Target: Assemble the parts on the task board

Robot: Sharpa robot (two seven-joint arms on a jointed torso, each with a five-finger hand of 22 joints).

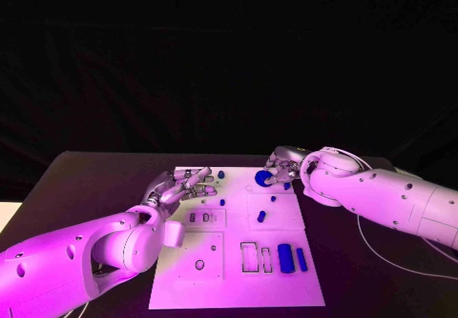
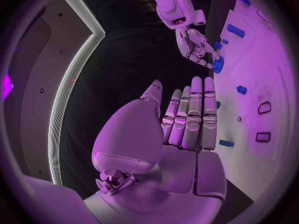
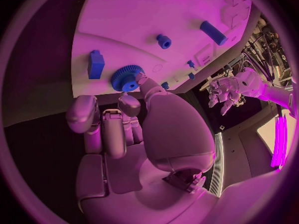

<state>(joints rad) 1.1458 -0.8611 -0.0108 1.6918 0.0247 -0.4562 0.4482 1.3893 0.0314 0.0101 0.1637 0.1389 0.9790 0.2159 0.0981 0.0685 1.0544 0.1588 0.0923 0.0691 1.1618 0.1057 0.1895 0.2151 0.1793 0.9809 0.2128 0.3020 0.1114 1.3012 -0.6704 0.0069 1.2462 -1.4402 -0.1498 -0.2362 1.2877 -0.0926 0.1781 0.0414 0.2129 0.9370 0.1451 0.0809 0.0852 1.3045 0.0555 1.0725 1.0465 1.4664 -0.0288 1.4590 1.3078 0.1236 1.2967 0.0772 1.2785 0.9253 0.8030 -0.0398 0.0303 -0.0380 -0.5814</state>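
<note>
Backdrop: dark room, black desk with a white rectangular task board in its middle, long side running from the near edge to the far edge.
Board layout: small blue plastic parts scattered on it. Two upright blue bars near the right edge of the near half, beside empty rectangular slots; a short blue peg mid-board.
Task thing: round blue toothed gear, sitting by the far-right corner of the board.
Right hand: the right hand is at that corner, fingers touching the gear's rim. Pinched or only touched: cannot tell. Other fingers curled in.
Left hand: the left hand hovers over the board's left edge, far half, fingers straight and side by side, holding nothing.
Handling (judgement): gear looks rigid, light, smooth plastic. Teeth give some bite, so grip across the toothed rim from opposite sides; the flat faces likely slip. Not fragile, but it could roll if dropped on edge.
View diff: right wrist view shows the gear teeth and the contact point close up, plus a square blue block just beside the gear. Left wrist view shows the right hand and gear from the side, and the left palm bare. Head view gives overall layout but hides the contact behind the right fingers.
</note>
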